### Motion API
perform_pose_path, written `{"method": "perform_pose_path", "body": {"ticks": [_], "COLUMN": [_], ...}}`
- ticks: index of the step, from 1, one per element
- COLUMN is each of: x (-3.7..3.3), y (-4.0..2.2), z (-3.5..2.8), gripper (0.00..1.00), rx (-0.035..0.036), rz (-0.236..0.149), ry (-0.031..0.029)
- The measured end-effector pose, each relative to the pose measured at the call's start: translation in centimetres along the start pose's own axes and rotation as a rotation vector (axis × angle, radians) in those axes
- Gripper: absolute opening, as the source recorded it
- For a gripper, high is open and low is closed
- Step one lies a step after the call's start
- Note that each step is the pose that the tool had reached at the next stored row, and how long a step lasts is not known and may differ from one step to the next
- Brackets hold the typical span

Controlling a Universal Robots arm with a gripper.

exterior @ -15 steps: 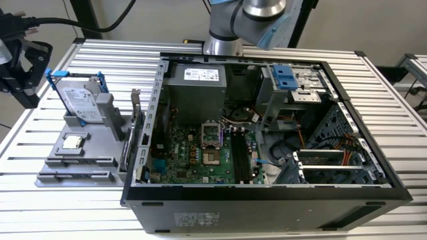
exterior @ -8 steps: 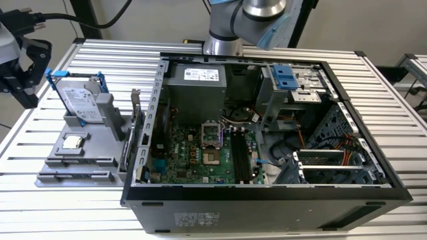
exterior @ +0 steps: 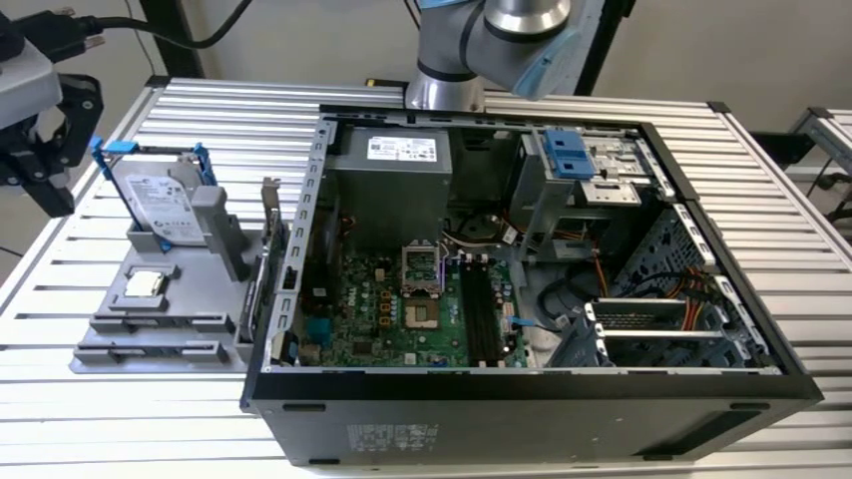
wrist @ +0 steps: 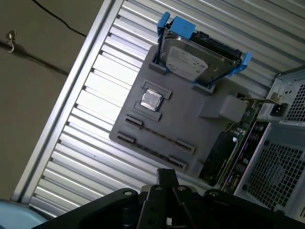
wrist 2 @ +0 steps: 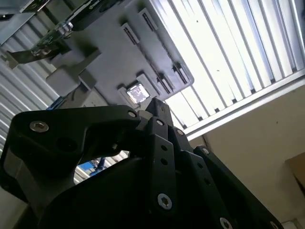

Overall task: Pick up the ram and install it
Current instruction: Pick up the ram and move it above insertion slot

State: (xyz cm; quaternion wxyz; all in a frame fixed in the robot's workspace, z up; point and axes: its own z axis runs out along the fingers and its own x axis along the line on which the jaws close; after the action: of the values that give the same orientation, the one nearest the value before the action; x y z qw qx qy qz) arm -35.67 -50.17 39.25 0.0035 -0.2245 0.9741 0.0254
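The end effector (wrist: 167, 175) hangs by the tray (wrist: 190, 121), on the exterior view's left, closed. Whether the ram sits in the case (exterior: 533, 399) is unclear.

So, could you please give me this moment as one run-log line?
gripper: beside gray tray, exterior view's left | tray holds: hard drive, processor chip | computer case: open
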Motion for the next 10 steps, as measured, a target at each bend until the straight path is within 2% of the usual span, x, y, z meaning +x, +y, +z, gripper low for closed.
{"method": "perform_pose_path", "body": {"ticks": [10], "x": [0.0], "y": [0.0], "z": [-0.01], "gripper": [0.0], "rx": [-0.0027], "rz": [-0.147], "ry": [0.0071]}}
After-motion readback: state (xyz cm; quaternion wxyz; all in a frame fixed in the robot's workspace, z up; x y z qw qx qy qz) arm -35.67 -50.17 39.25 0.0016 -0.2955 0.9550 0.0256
